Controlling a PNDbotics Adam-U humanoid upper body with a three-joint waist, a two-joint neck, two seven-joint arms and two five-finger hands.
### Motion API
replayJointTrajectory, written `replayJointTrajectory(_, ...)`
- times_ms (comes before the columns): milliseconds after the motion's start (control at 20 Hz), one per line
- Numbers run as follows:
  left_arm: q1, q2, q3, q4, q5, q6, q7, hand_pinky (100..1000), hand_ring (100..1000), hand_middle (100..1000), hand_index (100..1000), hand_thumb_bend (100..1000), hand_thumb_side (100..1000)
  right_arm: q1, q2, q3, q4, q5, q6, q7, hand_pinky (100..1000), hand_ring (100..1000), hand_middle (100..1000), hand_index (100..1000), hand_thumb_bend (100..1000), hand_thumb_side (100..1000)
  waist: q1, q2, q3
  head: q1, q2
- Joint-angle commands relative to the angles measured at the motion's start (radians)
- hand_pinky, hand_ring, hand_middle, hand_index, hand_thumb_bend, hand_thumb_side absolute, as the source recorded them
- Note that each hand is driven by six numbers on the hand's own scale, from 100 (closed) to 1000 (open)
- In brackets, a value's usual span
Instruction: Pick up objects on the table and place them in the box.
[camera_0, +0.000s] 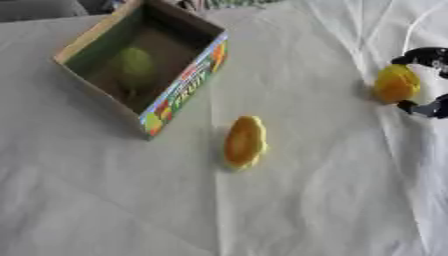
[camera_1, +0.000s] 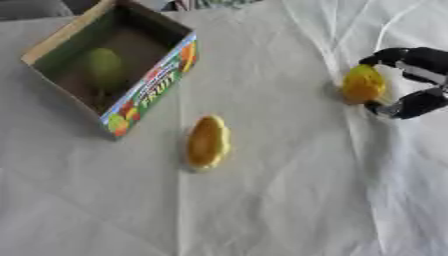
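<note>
While a long yellow fruit (camera_1: 207, 142) lies mid-surface near the box (camera_0: 188, 80), a round yellow fruit (camera_1: 363, 84) lies between the right hand's (camera_1: 418, 80) open fingers (camera_1: 389, 55).

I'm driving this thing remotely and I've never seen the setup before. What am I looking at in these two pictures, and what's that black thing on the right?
Both pictures come from the robot's head, one from each eye of a stereo camera looking down at a table under a white cloth, so they show nearly the same scene. The black thing at the right edge is the robot's right hand, with its fingers and thumb spread open around a yellow object. The left hand is not in view. At upper left stands an open cardboard box with printed fruit on its side; a green round object already lies inside. A yellow oblong object lies on the cloth in the middle, untouched.
</note>
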Motion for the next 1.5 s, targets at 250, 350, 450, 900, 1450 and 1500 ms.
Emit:
replayJointTrajectory(250,-0.002,0.013,0.001,-0.016,0.008,0.002,-0.009,814,803,809,898,100,460,-0.014,-0.015,-0.008,-0.013,-0.043,0.001,-0.006,884,1000,608,811,100,320,-0.004,-0.016,0.003,-0.003,-0.012)
replayJointTrajectory(350,-0.003,0.012,0.001,-0.016,0.009,0.004,-0.010,814,803,807,898,100,463,-0.017,-0.016,-0.010,-0.022,-0.053,0.006,-0.030,848,1000,538,746,100,315,-0.006,-0.017,0.003,-0.003,-0.013)
replayJointTrajectory(450,-0.004,0.012,-0.002,-0.016,0.011,0.005,-0.013,814,803,807,898,100,465,-0.023,-0.015,-0.010,-0.025,-0.048,0.010,-0.069,815,972,462,665,100,276,-0.007,-0.018,0.005,-0.004,-0.015)
replayJointTrajectory(900,0.004,0.017,-0.001,-0.016,0.012,0.008,-0.017,815,804,805,898,100,467,0.008,-0.034,-0.065,-0.175,-0.240,0.064,-0.141,786,918,353,558,100,190,-0.015,-0.024,0.005,0.005,-0.009)
replayJointTrajectory(1450,-0.023,0.039,-0.021,-0.016,0.028,0.005,-0.027,817,806,804,896,101,431,-0.258,-0.010,-0.003,-0.471,-0.463,0.084,-0.020,713,835,356,555,100,148,-0.046,-0.054,0.036,-0.019,0.009)
replayJointTrajectory(1500,-0.030,0.041,-0.024,-0.016,0.033,0.004,-0.030,818,807,804,896,108,424,-0.317,0.024,0.024,-0.460,-0.468,0.091,0.012,713,832,358,556,100,141,-0.048,-0.058,0.043,-0.026,0.013)
